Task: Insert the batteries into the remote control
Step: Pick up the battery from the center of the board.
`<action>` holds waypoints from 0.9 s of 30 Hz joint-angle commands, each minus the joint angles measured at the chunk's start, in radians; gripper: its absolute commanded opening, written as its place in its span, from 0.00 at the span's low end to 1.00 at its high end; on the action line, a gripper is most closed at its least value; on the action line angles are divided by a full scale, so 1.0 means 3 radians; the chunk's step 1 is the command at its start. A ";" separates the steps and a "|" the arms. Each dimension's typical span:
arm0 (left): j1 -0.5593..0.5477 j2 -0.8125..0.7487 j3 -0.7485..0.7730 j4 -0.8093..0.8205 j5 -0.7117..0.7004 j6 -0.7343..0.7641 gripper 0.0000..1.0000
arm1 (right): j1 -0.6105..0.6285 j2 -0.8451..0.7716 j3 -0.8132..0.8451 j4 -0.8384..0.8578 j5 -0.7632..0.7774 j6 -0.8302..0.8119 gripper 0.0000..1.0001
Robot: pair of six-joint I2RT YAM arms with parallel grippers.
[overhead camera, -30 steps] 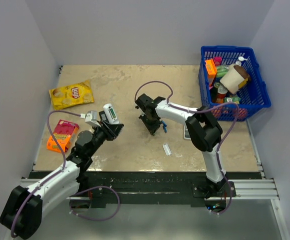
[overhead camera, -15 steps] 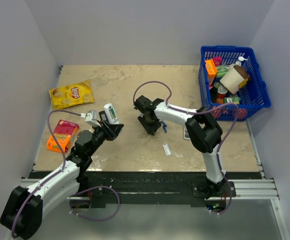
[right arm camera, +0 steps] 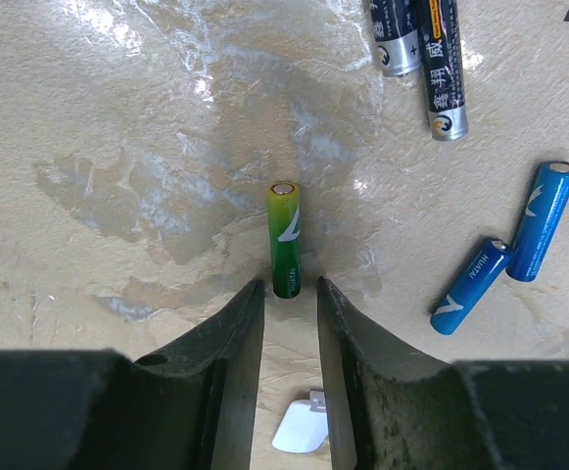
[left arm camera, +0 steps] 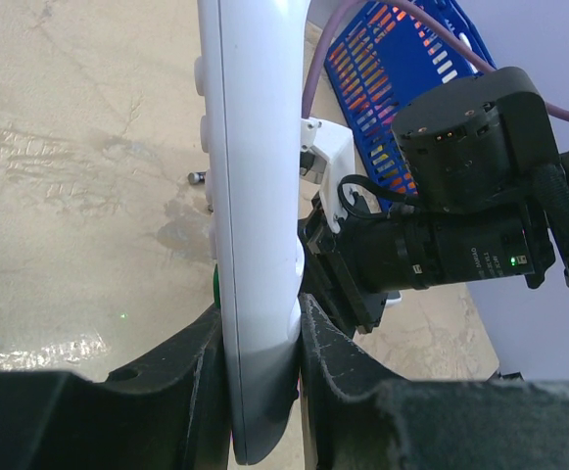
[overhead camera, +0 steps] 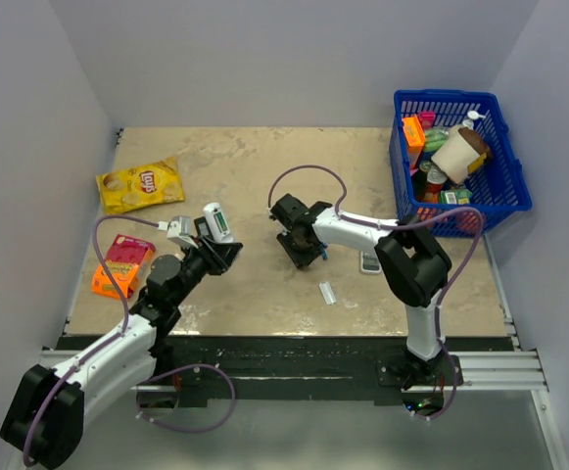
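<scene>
Slim green cylindrical battery (right arm camera: 284, 240), flat on the counter (right arm camera: 118, 117), near end between narrowly parted right fingers (right arm camera: 240, 352): an off-centre close could roll it away; left fingers (left arm camera: 191, 362) pinch white bar-shaped remote (left arm camera: 250, 196).

One green battery (right arm camera: 285, 240) is showing on the table, with two blue cells (right arm camera: 542, 220) (right arm camera: 470, 286) and two dark cells (right arm camera: 439, 69) (right arm camera: 395, 39) lying loose: five cells in all. One white remote (left arm camera: 255, 196) and one grey-white remote (overhead camera: 370, 262) are showing. One small white piece (overhead camera: 327, 292), one yellow chip bag (overhead camera: 140, 184), one orange packet (overhead camera: 122, 264) and one blue basket (overhead camera: 514, 166) are sitting around the table. The basket's contents are blurring together, uncountable.
</scene>
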 commanded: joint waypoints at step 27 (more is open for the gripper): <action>0.0031 -0.0020 0.0144 0.0194 0.0076 0.0012 0.00 | 0.0041 -0.0023 -0.0351 0.0492 0.0075 0.0132 0.26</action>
